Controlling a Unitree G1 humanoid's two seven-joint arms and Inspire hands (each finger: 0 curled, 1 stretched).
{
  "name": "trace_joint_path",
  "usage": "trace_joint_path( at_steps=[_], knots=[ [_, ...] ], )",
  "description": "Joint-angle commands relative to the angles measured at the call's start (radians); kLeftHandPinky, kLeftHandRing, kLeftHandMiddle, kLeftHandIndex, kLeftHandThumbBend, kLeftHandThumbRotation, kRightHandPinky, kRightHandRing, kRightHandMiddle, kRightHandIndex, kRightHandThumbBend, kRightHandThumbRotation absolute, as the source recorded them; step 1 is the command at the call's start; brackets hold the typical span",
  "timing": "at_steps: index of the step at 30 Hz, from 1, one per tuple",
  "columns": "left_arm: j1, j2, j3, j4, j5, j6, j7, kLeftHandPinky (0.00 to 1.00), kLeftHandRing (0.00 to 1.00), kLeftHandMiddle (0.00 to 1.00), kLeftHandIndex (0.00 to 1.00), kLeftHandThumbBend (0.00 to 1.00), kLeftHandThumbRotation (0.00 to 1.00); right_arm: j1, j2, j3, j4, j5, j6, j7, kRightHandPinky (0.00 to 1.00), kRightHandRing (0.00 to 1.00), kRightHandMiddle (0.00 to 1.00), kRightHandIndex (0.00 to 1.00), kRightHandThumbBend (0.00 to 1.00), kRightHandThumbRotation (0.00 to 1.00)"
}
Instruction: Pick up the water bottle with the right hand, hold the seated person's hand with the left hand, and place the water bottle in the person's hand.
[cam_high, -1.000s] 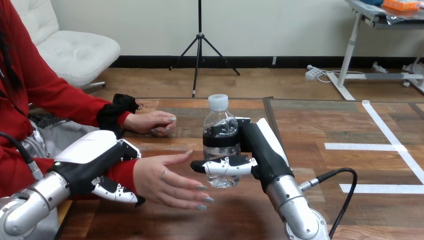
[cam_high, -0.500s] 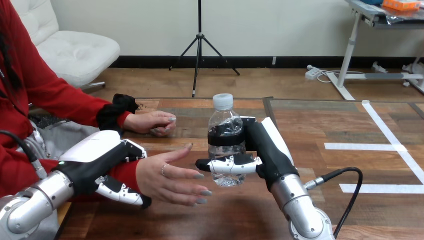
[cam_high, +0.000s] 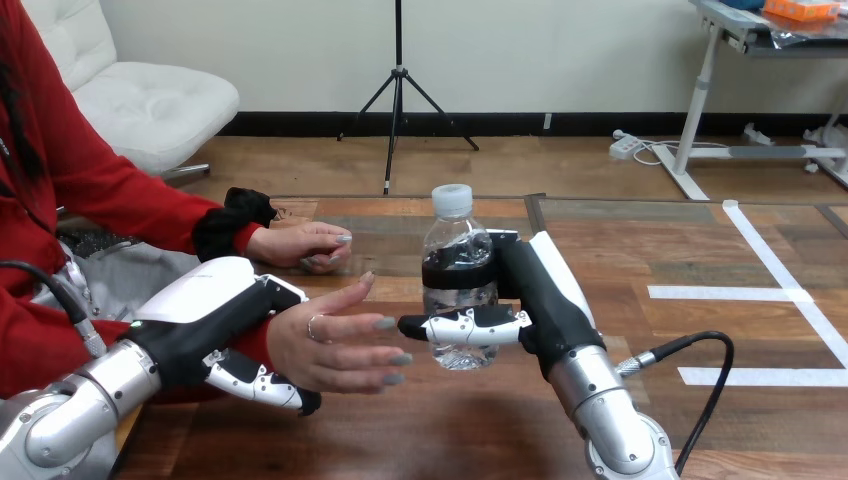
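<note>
One clear plastic water bottle with a white cap (cam_high: 458, 245) stands upright in the robot's right hand (cam_high: 540, 300), fingers wrapped around it, over the wooden table (cam_high: 450, 430). The left hand (cam_high: 200, 312) clasps the person's wrist; that open person's hand (cam_high: 330, 345) is just beside the bottle. A second person's hand (cam_high: 300, 243) rests near the far edge. Bare tabletop with white tape lines (cam_high: 780, 295) lies to the right.

Wooden table (cam_high: 450, 430), white tape strips (cam_high: 725, 293)
</note>
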Motion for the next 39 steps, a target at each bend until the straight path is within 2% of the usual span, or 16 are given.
trace_joint_path(
  at_steps=[1,9,16,27,39],
  knots=[
    [-0.058,-0.033,0.016,-0.047,-0.013,-0.021,0.006,0.24,0.33,0.43,0.46,0.79,0.34,-0.098,-0.001,-0.025,-0.061,0.02,-0.02,-0.007,0.21,0.27,0.41,0.47,0.9,0.0],
    [-0.063,-0.035,0.016,-0.051,-0.009,-0.02,0.001,0.24,0.33,0.43,0.45,0.79,0.35,-0.102,-0.002,-0.029,-0.05,0.017,-0.031,-0.01,0.21,0.29,0.42,0.47,0.9,0.0],
    [-0.065,-0.035,0.015,-0.059,-0.006,-0.021,0.0,0.23,0.32,0.43,0.45,0.78,0.36,-0.101,0.0,-0.029,-0.057,0.009,-0.014,-0.014,0.21,0.29,0.42,0.47,0.9,0.0],
    [-0.063,-0.039,0.019,-0.066,-0.01,-0.024,-0.001,0.23,0.32,0.42,0.45,0.78,0.35,-0.104,0.003,-0.027,-0.046,-0.001,-0.018,-0.024,0.22,0.3,0.43,0.47,0.9,0.0],
    [-0.063,-0.04,0.02,-0.072,-0.003,-0.033,0.012,0.22,0.3,0.41,0.44,0.77,0.33,-0.105,0.008,-0.026,-0.031,0.0,-0.028,-0.031,0.21,0.28,0.42,0.47,0.9,0.0]
  ],
)
